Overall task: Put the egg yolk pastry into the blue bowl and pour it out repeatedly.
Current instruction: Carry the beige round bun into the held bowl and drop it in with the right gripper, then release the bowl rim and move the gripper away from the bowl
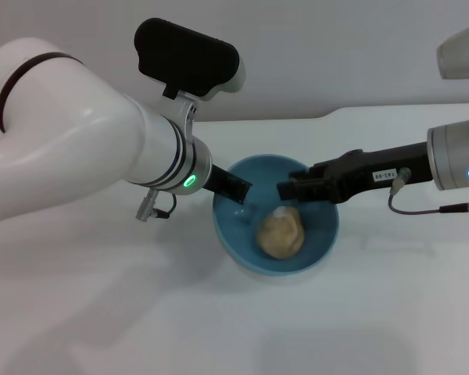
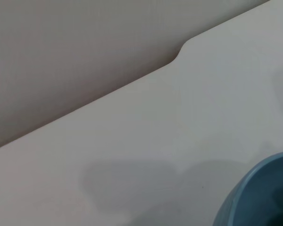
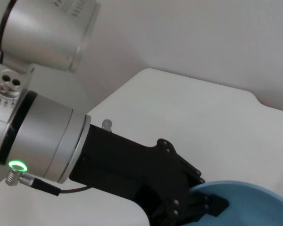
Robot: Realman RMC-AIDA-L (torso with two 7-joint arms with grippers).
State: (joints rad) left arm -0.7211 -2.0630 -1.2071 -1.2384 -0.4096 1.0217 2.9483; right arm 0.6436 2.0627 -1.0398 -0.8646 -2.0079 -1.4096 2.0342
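The blue bowl (image 1: 236,228) is held up over the white table at the middle of the head view. The tan egg yolk pastry (image 1: 281,233) lies inside it, white spot toward the far side. My left gripper (image 1: 236,188) is at the bowl's left rim and is shut on it; the right wrist view shows this gripper (image 3: 205,207) clamped on the bowl's edge (image 3: 254,200). My right gripper (image 1: 291,190) hovers over the bowl's far side, just above the pastry and apart from it. The left wrist view shows only part of the bowl.
The white table (image 1: 102,312) runs all around the bowl. Its far edge with a notch (image 2: 179,51) meets a plain wall. A grey cable (image 1: 422,207) hangs under the right arm.
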